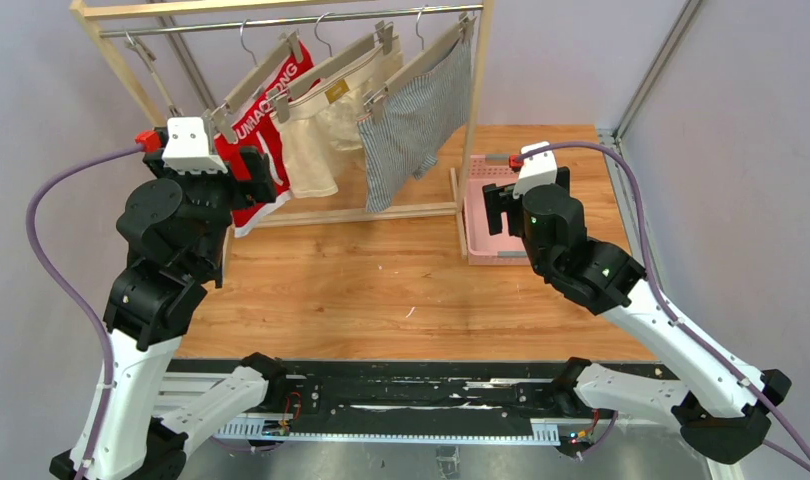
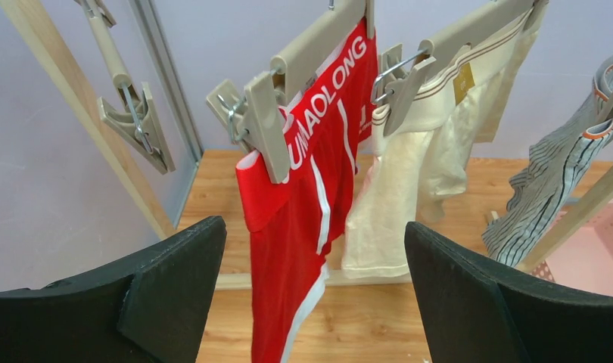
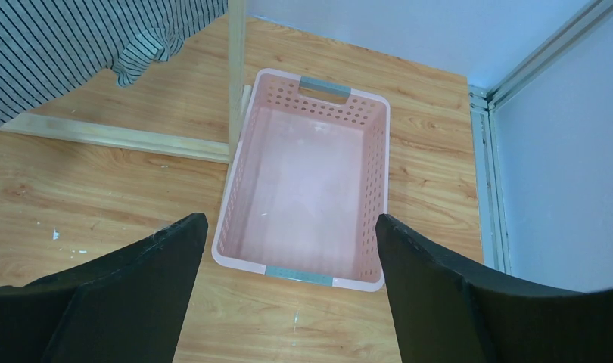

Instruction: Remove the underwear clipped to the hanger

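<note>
Three boxers (image 1: 316, 140) clipped, hanging free, left gripper (image 2: 315, 231) spread

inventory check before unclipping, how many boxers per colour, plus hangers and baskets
red boxer shorts with white lettering: 1
plain cream boxer shorts: 1
grey-and-white pinstriped boxer shorts: 1
beige plastic clip hangers: 4
pink perforated plastic basket: 1
total: 8

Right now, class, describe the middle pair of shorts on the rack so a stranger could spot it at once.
A wooden clothes rack stands at the back, three pairs of boxer shorts clipped to its hangers. The cream boxer shorts hang in the middle. They alone are plain: the red shorts on their left bear white lettering, the pinstriped shorts on their right are grey-and-white.
</note>
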Robot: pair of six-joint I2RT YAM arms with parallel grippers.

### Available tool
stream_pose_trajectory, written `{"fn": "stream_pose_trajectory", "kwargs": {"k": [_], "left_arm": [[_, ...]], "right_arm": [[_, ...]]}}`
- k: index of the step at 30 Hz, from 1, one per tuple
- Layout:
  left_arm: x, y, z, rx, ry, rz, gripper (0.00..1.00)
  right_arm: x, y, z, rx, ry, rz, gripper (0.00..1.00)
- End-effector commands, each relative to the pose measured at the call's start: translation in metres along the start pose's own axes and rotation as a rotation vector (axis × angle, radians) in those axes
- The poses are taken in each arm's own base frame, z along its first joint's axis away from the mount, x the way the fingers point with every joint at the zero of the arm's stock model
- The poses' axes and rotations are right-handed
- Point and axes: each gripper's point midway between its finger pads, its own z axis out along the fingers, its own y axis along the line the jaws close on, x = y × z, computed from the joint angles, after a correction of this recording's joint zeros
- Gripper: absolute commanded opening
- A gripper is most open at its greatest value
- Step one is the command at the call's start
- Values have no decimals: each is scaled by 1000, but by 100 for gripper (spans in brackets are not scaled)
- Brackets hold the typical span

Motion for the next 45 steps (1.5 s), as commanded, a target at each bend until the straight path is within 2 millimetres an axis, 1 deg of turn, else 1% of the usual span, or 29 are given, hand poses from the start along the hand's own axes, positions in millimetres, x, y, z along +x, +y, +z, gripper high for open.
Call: {"fn": "stream_pose_trajectory", "kwargs": {"k": [1, 6, 12, 14, 17, 19, 22, 24, 28, 30, 35, 38, 40, 41, 45], "left_arm": [[-11, 6, -5, -16, -28, 6, 98], [-14, 4, -5, -9, -39, -2, 98], [-14, 4, -3, -11, -42, 0, 98], [-19, 2, -3, 0, -58, -7, 98], [-38, -3, 1, 18, -91, -17, 98], [-56, -6, 4, 26, -100, -18, 98], [-82, -14, 9, 56, -118, -18, 98], [-99, -15, 12, 55, -137, -21, 98], [-115, -6, 25, -28, -164, 1, 98], [-119, -3, 34, -73, -163, 28, 98], [-123, -5, 58, -124, -149, 132, 98], [-126, -5, 70, -154, -147, 157, 98], [-132, -1, 77, -158, -148, 146, 98], [-132, 1, 82, -155, -141, 137, 99], [-130, 17, 97, -144, -110, 76, 96]], "right_arm": [[-9, -6, -6, 17, -49, 11, 84], [-9, -3, -6, 3, -50, 7, 84], [-8, -5, -7, 10, -51, 11, 84], [-8, -4, -7, 2, -53, 12, 84], [-9, 0, -8, -27, -56, 10, 84], [-9, 2, -9, -44, -57, 7, 84], [-5, 5, -7, -53, -47, -2, 84], [-1, 7, -7, -61, -39, -11, 84], [4, 11, -5, -74, -29, -29, 84], [4, 13, -4, -80, -25, -35, 84], [7, 18, -1, -99, -16, -41, 84], [8, 21, 0, -108, -12, -38, 84], [9, 22, 0, -112, -12, -34, 84], [9, 23, 0, -115, -11, -34, 84], [11, 24, -1, -121, -7, -34, 84]]}}
